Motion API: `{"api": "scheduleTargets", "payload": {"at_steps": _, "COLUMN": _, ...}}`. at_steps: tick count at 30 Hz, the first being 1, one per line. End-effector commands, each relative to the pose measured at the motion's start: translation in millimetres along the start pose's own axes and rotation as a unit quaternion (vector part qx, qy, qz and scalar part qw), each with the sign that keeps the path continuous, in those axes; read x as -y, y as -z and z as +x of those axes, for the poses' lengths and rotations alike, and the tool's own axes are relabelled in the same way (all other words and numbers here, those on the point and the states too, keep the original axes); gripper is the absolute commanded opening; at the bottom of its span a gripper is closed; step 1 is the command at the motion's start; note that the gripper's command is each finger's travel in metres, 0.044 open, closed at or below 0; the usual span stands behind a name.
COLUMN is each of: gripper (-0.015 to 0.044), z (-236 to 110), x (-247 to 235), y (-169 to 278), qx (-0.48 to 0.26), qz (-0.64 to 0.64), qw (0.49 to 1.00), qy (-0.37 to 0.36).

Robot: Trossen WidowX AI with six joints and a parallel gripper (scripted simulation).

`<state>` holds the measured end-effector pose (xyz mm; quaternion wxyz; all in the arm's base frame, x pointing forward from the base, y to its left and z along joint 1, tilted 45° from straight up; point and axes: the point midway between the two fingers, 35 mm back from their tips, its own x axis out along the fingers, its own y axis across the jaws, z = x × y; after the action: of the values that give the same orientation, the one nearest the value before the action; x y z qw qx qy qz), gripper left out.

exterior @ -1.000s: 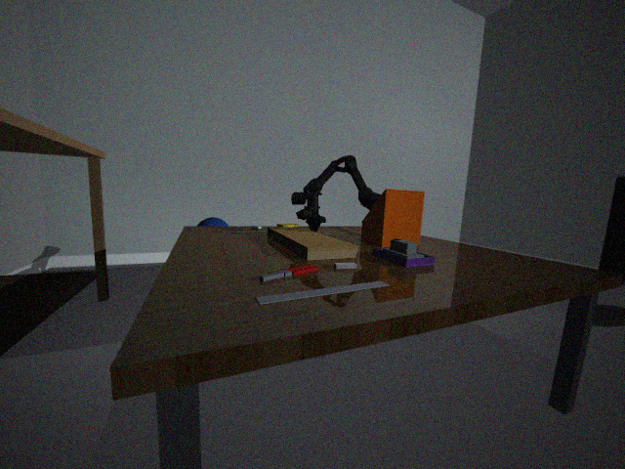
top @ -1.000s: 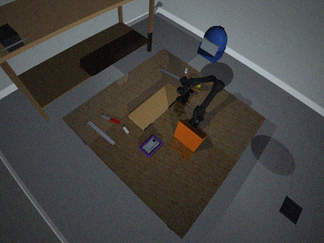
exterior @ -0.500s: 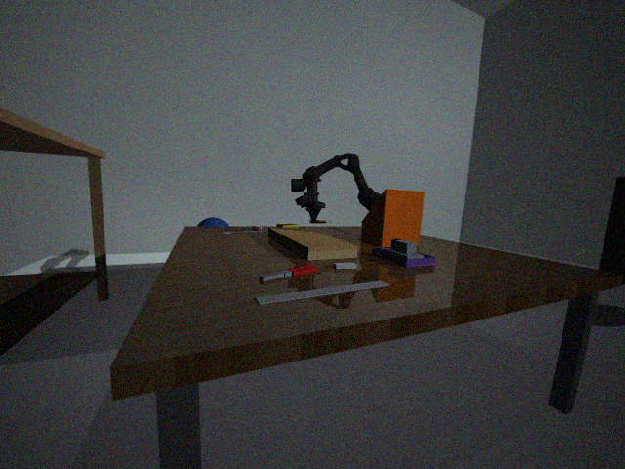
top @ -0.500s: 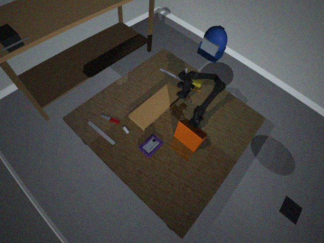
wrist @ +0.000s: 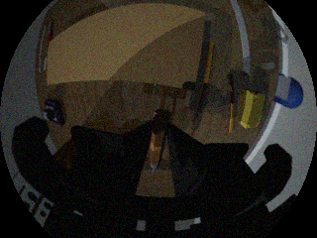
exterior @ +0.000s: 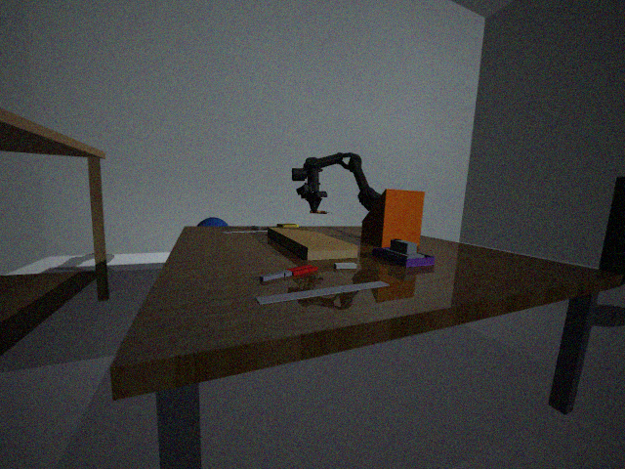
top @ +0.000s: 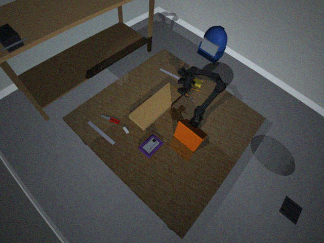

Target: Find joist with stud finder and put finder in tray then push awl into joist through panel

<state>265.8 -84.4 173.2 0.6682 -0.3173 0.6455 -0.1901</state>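
Awl point(top: 195, 89) pokes out sideways from the pincer point(top: 184, 90) in the top view, clamped tight. Exterior: it's pinched at the pincer's point(exterior: 314, 207) tip, above the panel point(exterior: 315, 242). Wrist: orange handle point(wrist: 157, 142) right between the fingers.

The hand point(exterior: 315, 207) was black, and the awl point(exterior: 320, 212) in it showed an orange-yellow handle. Beside the hand lay a pale tan floor panel point(top: 153, 107) on a dark brown wood-grain bench point(top: 167, 177). In front of the hand stood a bright orange box point(top: 189, 136). Well apart from the hand sat a purple tray point(top: 142, 149) with a grey stud finder point(top: 151, 145), a red-handled tool point(top: 111, 119) and a grey ruler point(top: 100, 132). Just beside the hand was a yellow block point(top: 198, 83); farther off, a blue dome point(top: 214, 36).
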Motion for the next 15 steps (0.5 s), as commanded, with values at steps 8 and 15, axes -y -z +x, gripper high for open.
{"api": "scheduleTargets", "payload": {"at_steps": 8, "gripper": 0.0, "z": 8, "x": -82, "y": -51, "qx": 0.069, "qz": -0.18, "qw": 0.968, "qy": -0.163}}
{"api": "scheduleTargets", "payload": {"at_steps": 15, "gripper": 0.0, "z": 4, "x": -138, "y": -79, "qx": 0.142, "qz": -0.295, "qw": 0.909, "qy": -0.259}}
